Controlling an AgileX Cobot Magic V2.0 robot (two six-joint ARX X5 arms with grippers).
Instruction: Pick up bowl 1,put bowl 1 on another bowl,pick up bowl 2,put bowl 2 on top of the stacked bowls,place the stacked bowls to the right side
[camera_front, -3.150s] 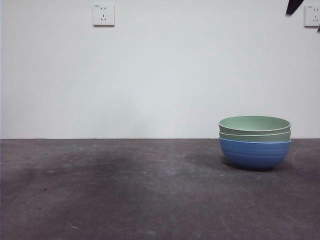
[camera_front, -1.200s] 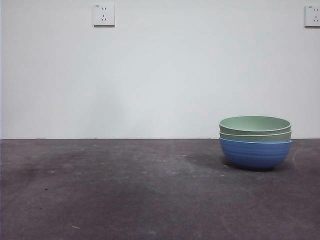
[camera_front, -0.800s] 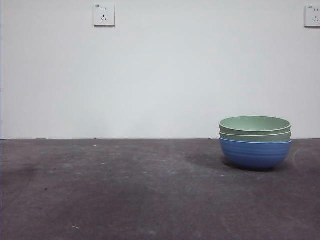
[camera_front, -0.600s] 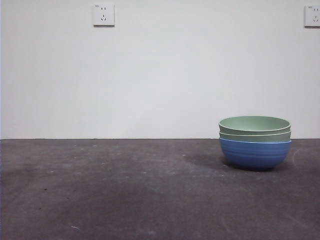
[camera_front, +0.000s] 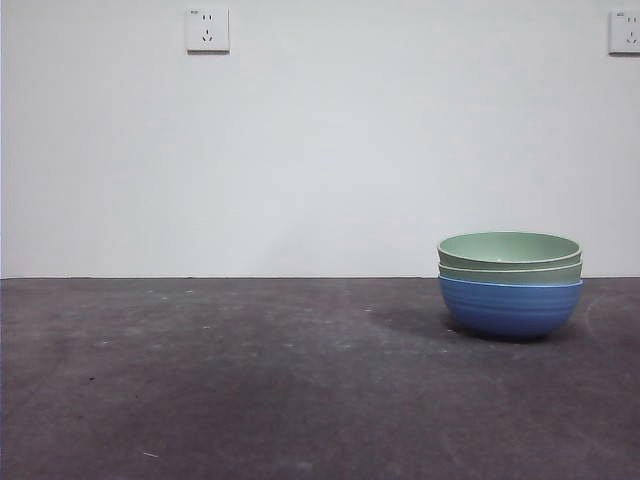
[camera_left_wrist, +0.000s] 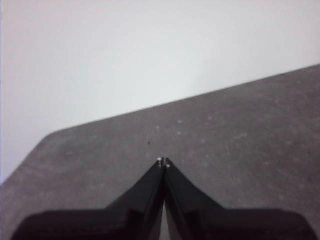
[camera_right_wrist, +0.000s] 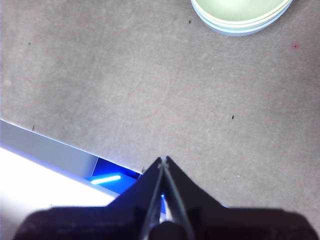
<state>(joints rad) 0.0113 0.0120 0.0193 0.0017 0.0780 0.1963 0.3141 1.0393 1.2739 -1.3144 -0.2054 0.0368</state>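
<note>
On my front cam the stacked bowls (camera_front: 510, 285) sit on the table (camera_front: 250, 380) toward the right side of the pic, standing upright. Blue bowl (camera_front: 510, 306) at the bottom, two pale green bowls nested in it w/ only their rims showing: upper rim (camera_front: 509, 248) and lower rim (camera_front: 510, 272). Nothing touches the stack, and no arm shows in this view at all.

Right gripper (camera_right_wrist: 164, 160): jaws pressed together, tips meeting, nothing between them. It hangs high above the table near the table's edge, looking down at a slant. From its cam the stack (camera_right_wrist: 241, 15) lies ahead of the fingertips and off to one side, well apart, only partly in frame. Round bowls, so no long axis to line up on; any approach angle to the rim works the same.

Left gripper (camera_left_wrist: 164, 162): jaws also closed tight, empty. Its cam sees only bare table and wall (camera_left_wrist: 125, 55), no bowls anywhere, so I judge the right arm is the nearer one by far.

My read: stacking done, stack looks placed at the right already, so the task seems finished or nearly so. If any nudge is still needed, it'd be the right arm's job: open up, go fwd and down to the rim.
</note>
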